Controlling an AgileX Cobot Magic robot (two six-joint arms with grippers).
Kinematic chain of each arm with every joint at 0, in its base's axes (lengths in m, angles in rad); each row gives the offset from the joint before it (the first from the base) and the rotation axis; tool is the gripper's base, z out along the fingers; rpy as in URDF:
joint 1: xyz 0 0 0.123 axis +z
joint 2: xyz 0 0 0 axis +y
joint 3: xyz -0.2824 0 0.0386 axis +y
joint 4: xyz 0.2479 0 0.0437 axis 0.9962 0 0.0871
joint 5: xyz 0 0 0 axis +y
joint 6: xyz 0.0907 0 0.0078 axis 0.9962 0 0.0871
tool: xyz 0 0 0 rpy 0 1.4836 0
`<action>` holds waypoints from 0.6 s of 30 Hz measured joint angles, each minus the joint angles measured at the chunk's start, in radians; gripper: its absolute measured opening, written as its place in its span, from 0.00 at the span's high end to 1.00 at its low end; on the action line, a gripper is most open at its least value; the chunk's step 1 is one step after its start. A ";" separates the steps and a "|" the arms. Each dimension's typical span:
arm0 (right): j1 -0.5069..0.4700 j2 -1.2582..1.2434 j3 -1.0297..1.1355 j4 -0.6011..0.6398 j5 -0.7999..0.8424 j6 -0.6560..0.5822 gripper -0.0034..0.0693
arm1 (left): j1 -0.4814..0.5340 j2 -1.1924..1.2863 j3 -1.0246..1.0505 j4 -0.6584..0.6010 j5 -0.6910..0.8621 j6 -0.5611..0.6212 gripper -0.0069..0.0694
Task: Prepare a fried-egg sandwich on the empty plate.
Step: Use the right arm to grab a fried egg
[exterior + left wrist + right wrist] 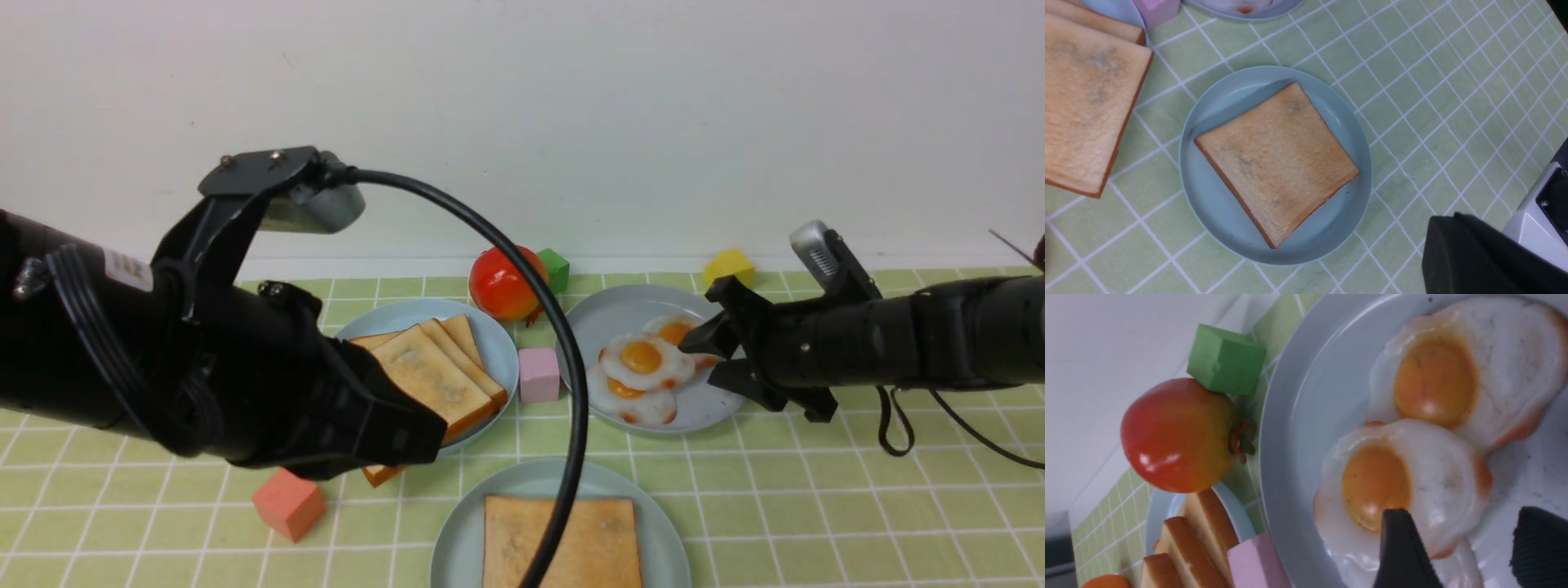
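The left claw (416, 437) is shut and empty, well above the table, left of the pink cube (539, 374). The right claw (1464, 514) stands wide and holds nothing, one fingertip (1398, 535) over the top fried egg (1392, 486) on the grey plate (612, 306) just right of the cube. Nearer than the cube sits the mint plate (1216, 220), bearing a flat toast (1276, 163). A black cable (578, 384) crosses in front of both plates. A red fruit (506, 284) and green cube (555, 268) lie beyond the pink cube.

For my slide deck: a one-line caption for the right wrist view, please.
Fingers open, right gripper at the topmost fried egg on the grey plate.
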 joint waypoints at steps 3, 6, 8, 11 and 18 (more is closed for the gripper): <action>0.000 0.026 -0.005 0.022 -0.002 -0.029 0.42 | 0.000 0.000 0.000 0.000 -0.001 0.000 0.93; 0.000 0.067 -0.031 0.039 0.015 -0.030 0.44 | 0.000 0.000 0.000 0.000 -0.002 0.000 0.93; -0.001 0.078 -0.041 0.042 0.030 -0.016 0.46 | 0.000 0.000 0.000 0.001 -0.002 0.000 0.93; -0.001 0.089 -0.047 0.046 0.035 0.003 0.54 | 0.000 0.000 0.000 0.001 -0.002 0.000 0.93; -0.001 0.095 -0.048 0.047 0.007 0.012 0.83 | 0.000 0.000 0.000 0.005 0.002 0.000 0.93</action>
